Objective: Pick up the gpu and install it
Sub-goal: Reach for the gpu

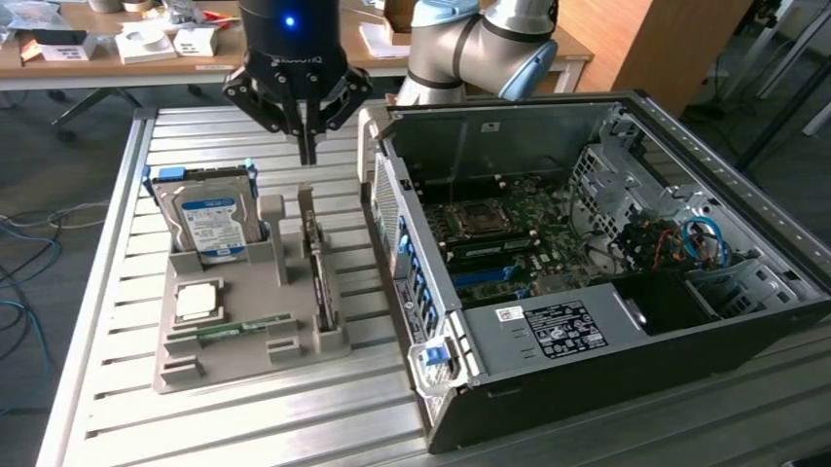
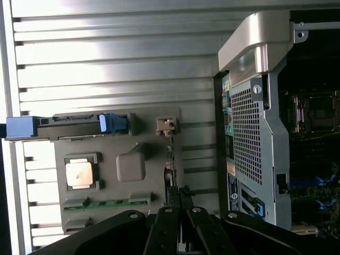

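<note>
Pick-up step, approach phase. My end effector (image 1: 307,156) nearly shut, empty, hovers above thin dark gpu card (image 1: 315,268) standing on edge in grey fixture (image 1: 182,360), 9 o'clock of open black computer case (image 1: 734,187) in exterior view. Judgement: grasp needs jaws parted, straddling card's top edge.

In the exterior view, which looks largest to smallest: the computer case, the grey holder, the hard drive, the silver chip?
1. open black metal computer case
2. grey plastic parts holder
3. boxy hard drive with blue-white label
4. square silver processor chip
</note>
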`<action>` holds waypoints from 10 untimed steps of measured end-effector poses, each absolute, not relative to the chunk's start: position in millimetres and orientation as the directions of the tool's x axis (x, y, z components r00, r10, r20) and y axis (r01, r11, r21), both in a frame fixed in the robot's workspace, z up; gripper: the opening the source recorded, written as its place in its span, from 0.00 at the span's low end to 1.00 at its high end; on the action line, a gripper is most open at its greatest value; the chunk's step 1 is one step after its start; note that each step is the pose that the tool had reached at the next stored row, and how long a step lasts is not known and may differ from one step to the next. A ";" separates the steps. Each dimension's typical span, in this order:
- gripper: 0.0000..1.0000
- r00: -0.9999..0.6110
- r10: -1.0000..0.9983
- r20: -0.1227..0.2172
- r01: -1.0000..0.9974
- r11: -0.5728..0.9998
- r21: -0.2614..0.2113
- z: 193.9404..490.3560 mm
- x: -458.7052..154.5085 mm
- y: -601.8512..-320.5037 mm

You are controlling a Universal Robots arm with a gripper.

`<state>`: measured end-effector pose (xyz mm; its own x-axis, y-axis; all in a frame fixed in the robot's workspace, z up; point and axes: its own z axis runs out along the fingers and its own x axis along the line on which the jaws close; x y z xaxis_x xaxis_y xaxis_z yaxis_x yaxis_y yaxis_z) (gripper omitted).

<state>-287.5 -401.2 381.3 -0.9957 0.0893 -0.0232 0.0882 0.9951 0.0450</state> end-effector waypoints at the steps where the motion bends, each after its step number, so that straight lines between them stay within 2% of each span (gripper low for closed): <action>1: 0.15 -0.996 0.089 -0.023 0.088 0.995 0.045 381.3 -287.5 -402.4; 10: 0.15 -0.996 0.089 -0.023 0.088 0.995 0.045 381.3 -288.5 -419.3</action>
<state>-288.5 -419.3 381.3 -0.9957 0.0893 -0.0233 0.0882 0.9951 0.0452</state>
